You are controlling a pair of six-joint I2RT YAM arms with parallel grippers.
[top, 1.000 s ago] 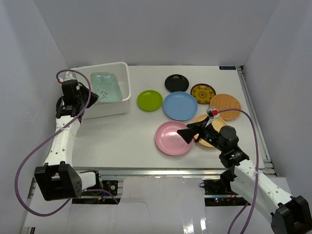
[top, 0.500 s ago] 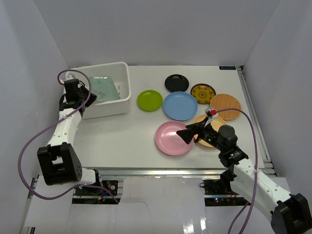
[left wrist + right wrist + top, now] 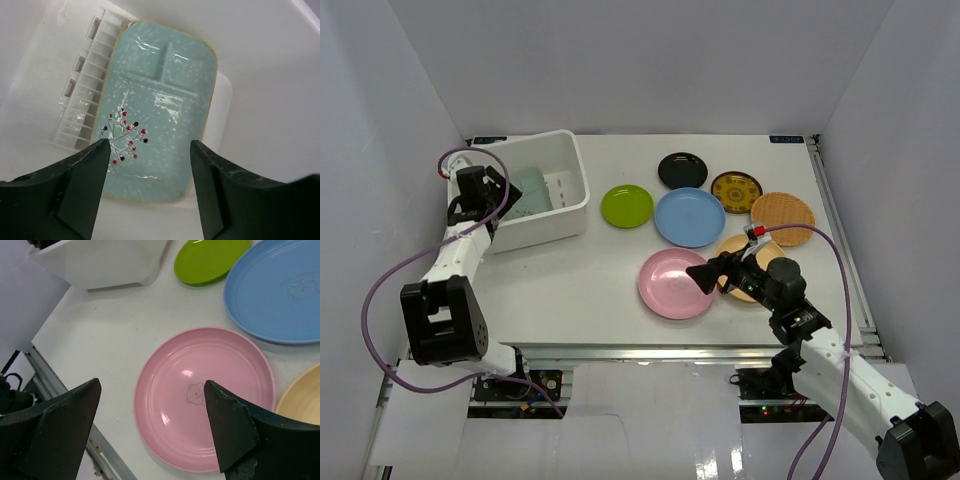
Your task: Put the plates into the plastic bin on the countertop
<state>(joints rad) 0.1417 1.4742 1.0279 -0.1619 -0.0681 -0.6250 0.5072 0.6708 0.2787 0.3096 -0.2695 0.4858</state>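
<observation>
- The countertop (image 3: 590,275) is walled in by white panels on the left, far and right sides, and a metal rail (image 3: 842,240) runs along its right edge.
- The widest bare stretch lies near and left of centre, between the plastic bin (image 3: 578,170) and the pink plate (image 3: 665,290).
- The bin sits at the far left corner, its left wall close to the side panel.
- The right half is crowded. The lime green plate (image 3: 627,206) and the light blue plate (image 3: 689,217) lie just beside each other. The black plate (image 3: 682,170) and the dark plate with yellow pattern (image 3: 736,191) sit beyond them.
- The orange plate (image 3: 783,218) lies furthest right, near the rail.
- The tan plate (image 3: 732,245) is partly hidden under the right arm.
- The left claw (image 3: 148,143) is at the bin's left rim, its jaws spread wide and gripping nothing.
- The pale green divided tray (image 3: 160,115) is inside the bin, in its left part, beside the slotted bottom (image 3: 82,100). In the wrist view it sits between and beyond the two fingers, apart from both. Whether it lies flat or leans on a wall is unclear.
- The right claw (image 3: 151,385) is also open and empty, poised over the pink plate's right part. In its wrist view one finger shows against bare countertop, the other against the plate's middle. Contact cannot be judged.
</observation>
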